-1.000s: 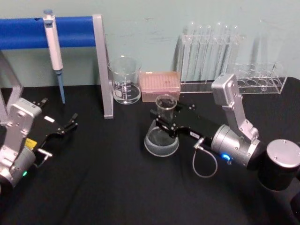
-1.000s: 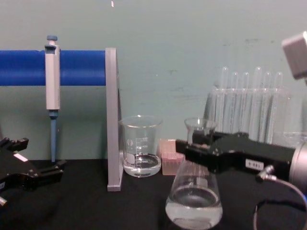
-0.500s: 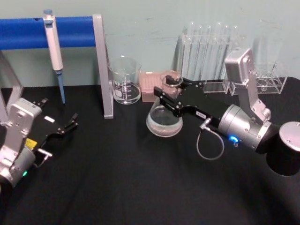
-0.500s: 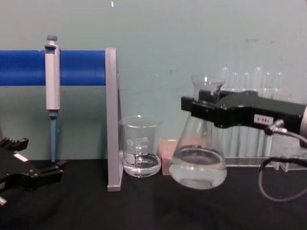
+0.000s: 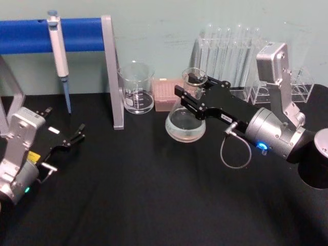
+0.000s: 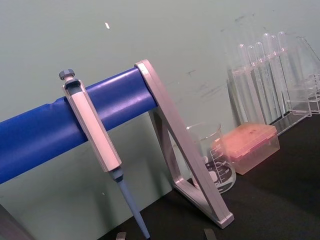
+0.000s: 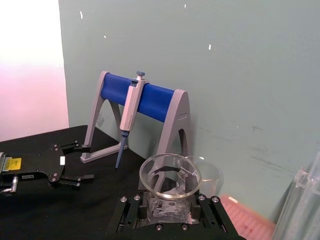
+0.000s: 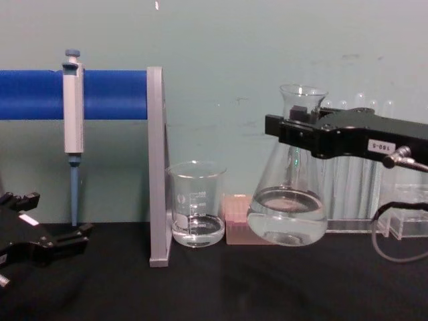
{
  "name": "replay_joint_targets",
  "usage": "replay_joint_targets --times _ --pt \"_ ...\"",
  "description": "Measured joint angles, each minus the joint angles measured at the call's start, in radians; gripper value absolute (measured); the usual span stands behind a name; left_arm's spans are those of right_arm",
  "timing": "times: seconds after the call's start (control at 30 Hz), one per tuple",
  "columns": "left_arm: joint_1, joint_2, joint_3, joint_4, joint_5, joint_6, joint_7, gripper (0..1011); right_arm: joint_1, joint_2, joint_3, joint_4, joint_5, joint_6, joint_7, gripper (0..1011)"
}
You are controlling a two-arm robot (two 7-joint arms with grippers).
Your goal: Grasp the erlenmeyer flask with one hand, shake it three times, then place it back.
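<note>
Erlenmeyer flask hangs upright above the table, neck clamped by right gripper; left gripper rests spread wide

Black table, beaker, pink box, pipette stand

Clear glossy glass of erlenmeyer flask, matt black plastic of right tool with brushed silver metal wrist, matt black cloth over desk, smooth glass beaker, translucent pink plastic box, glossy blue bar on dull grey metal frame
</note>
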Motion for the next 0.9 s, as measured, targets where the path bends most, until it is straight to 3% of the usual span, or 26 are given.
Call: replay_joint_targets --times 0.9 --pt "0.0 0.0 0.0 0.0 0.0 0.0 0.0 1001 -0.004 0.005 -0.005 0.001 0.007 -0.008 0.002 457"
